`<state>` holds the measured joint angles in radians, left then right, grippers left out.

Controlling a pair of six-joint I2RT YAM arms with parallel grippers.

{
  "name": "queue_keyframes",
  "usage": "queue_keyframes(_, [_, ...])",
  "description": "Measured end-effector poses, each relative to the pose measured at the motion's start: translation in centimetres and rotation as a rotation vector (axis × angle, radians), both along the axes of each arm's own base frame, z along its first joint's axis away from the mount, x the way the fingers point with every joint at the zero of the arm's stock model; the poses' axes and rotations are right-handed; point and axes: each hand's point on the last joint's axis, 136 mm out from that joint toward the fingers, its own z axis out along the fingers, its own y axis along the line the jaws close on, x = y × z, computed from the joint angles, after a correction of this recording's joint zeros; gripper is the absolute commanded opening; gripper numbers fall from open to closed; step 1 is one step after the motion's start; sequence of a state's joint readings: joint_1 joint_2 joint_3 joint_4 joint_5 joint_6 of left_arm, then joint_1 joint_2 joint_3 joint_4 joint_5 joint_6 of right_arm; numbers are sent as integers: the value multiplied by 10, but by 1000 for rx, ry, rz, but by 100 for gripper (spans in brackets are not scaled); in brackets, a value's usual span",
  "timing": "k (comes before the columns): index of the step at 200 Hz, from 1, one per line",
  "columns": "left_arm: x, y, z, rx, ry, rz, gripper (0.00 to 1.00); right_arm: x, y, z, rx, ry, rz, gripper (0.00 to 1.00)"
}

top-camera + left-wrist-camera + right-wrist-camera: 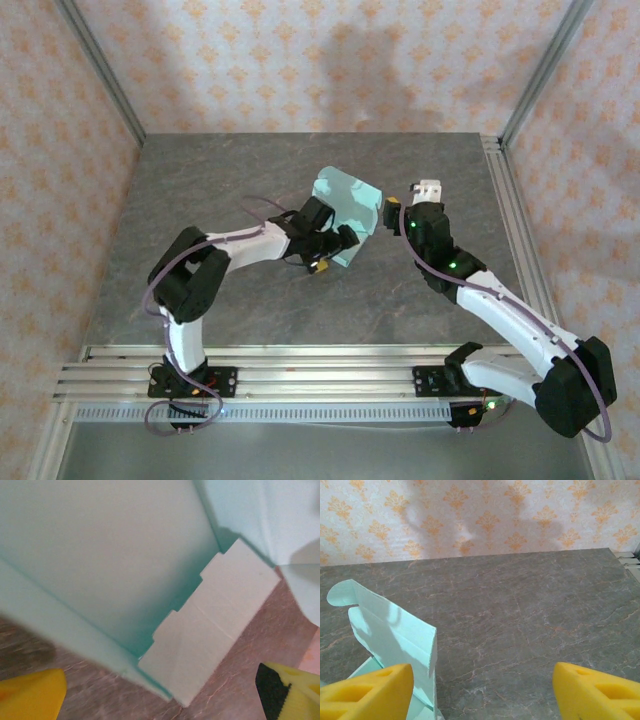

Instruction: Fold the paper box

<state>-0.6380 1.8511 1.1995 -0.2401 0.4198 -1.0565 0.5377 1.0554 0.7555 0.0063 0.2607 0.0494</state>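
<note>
Left fingers (30, 695) and right fingers (367, 690) both spread wide, empty, beside the part-folded mint-green paper box (345, 203).

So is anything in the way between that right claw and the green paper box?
Nothing visible is. The right gripper stands open, and the paper box rises close beside one of its yellow fingers, with just grey table beneath them.

paper box (100, 555): thin mint card, smooth, mostly matt, faint sheen on one panel. surface (520, 610): dark grey stone-look, veined, matt. right end effector (482, 695) fingertips (365, 690): yellow, matt, plastic-looking. frame rails (300, 365): bare metal, satin finish. walls (300, 60): matt patterned print.
</note>
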Motion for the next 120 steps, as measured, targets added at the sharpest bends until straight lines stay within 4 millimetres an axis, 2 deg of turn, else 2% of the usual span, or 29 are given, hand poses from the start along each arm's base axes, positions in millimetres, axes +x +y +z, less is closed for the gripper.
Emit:
queue_keyframes(29, [14,42,46,105,-155,-31,88,-1,3,-3,37,11,5,73])
queue_keyframes(54, [45,85,75,240,-260,-57,70,-4,5,-13,66,35,14,73])
queue_keyframes(69, [61,103,85,338,-314,-103,64,-5,6,-18,77,49,18,73])
queue_keyframes(92, [74,108,89,451,-385,-216,62,-6,7,-19,91,53,21,73])
queue_keyframes(120, [85,106,66,527,-393,-340,60,-6,7,-19,98,54,18,73])
